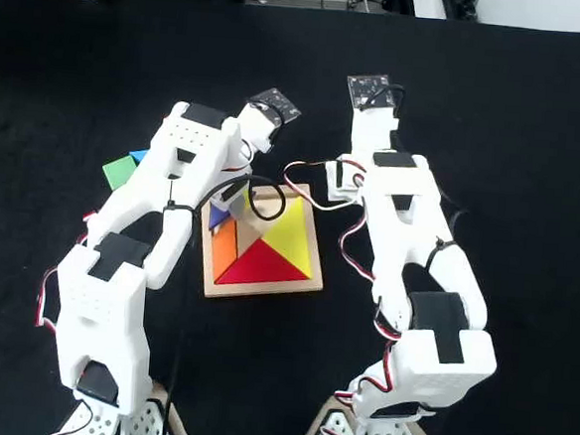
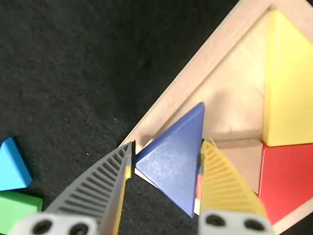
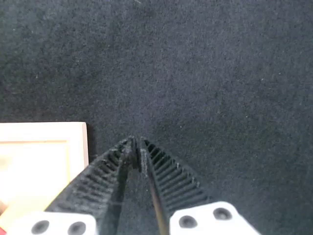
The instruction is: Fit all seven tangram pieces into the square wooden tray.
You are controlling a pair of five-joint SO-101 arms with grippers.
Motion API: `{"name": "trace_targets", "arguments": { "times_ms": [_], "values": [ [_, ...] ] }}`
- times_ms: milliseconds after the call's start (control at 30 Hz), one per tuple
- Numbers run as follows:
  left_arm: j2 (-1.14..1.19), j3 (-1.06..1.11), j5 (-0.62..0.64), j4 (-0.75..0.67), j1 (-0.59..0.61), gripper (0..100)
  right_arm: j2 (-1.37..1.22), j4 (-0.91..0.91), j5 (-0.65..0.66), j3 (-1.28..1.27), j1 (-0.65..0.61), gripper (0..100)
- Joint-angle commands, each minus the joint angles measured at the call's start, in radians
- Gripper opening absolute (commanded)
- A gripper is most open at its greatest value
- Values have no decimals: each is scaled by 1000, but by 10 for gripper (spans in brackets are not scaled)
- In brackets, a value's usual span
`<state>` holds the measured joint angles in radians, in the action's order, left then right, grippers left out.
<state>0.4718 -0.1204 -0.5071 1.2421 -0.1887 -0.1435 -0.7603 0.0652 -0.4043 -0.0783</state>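
The square wooden tray [image 1: 311, 239] lies mid-table, holding a yellow triangle [image 1: 289, 232], a red triangle [image 1: 263, 265] and an orange piece [image 1: 226, 248]. My left gripper [image 2: 167, 147] is shut on a dark blue triangle [image 2: 176, 159], held tilted over the tray's rim [image 2: 205, 54] at its far-left corner [image 1: 221, 211]. The yellow triangle [image 2: 291, 88] and the red triangle [image 2: 288, 181] lie just beyond it. My right gripper [image 3: 134, 144] is shut with nothing in it, over the black cloth beside the tray's corner [image 3: 78, 132].
A green piece [image 1: 119, 173] and a light blue piece [image 1: 138, 154] lie on the cloth left of the tray, also seen as light blue [image 2: 12, 164] and green [image 2: 17, 205]. Black cloth covers the table [image 1: 514, 144]; cables loop over the tray [image 1: 266, 201].
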Motion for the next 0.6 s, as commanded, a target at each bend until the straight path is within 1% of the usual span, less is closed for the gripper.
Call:
{"name": "trace_targets", "arguments": {
  "times_ms": [0,133,300,567],
  "values": [
    [-11,-50,-6,17,7,120,51,11,3,8,17,15],
    [-11,-58,-6,18,8,132,50,11,3,8,17,15],
    [-12,-61,61,11,10,234,50,11,3,8,17,15],
    [-12,-104,64,28,25,238,50,11,3,8,17,15]
  ]
}}
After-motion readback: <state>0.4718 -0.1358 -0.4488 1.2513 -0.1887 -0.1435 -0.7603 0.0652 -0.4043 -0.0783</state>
